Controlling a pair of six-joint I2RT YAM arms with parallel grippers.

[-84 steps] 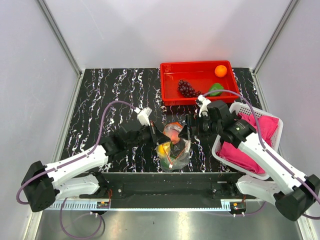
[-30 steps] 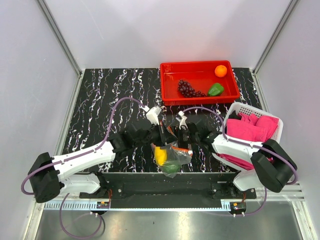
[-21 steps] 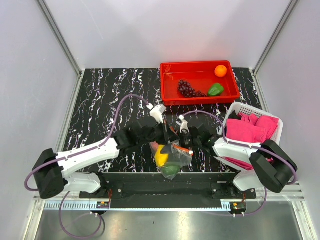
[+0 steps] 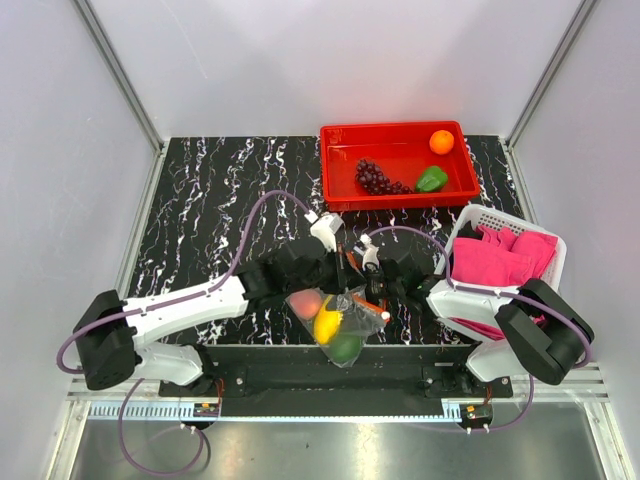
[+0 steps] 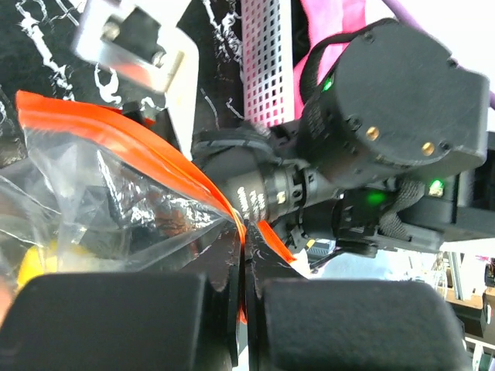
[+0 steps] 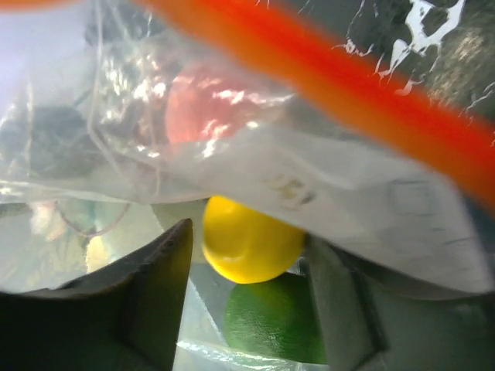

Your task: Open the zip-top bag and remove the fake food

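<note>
The zip-top bag (image 4: 340, 318) hangs near the table's front edge, clear with an orange-red zip strip (image 5: 131, 139). My left gripper (image 4: 339, 270) is shut on that strip (image 5: 243, 246). Fake food shows through the plastic: a reddish piece (image 4: 305, 303), a yellow fruit (image 4: 327, 325) and a green piece (image 4: 346, 347). My right gripper (image 4: 373, 297) is at the bag's right side, open. In the right wrist view its fingers (image 6: 147, 297) straddle the yellow fruit (image 6: 255, 251), with the green piece (image 6: 274, 321) below and plastic film over the right finger.
A red tray (image 4: 400, 135) at the back right holds a grape bunch (image 4: 375, 178), an orange ball (image 4: 441, 142) and a green pepper (image 4: 431, 179). A white basket (image 4: 490, 217) of pink cloths (image 4: 505, 262) stands right of the bag, close to my right arm.
My left arm has moved right and carried the bag's strip with it. The bag has swung. My right gripper's jaws have narrowed.
</note>
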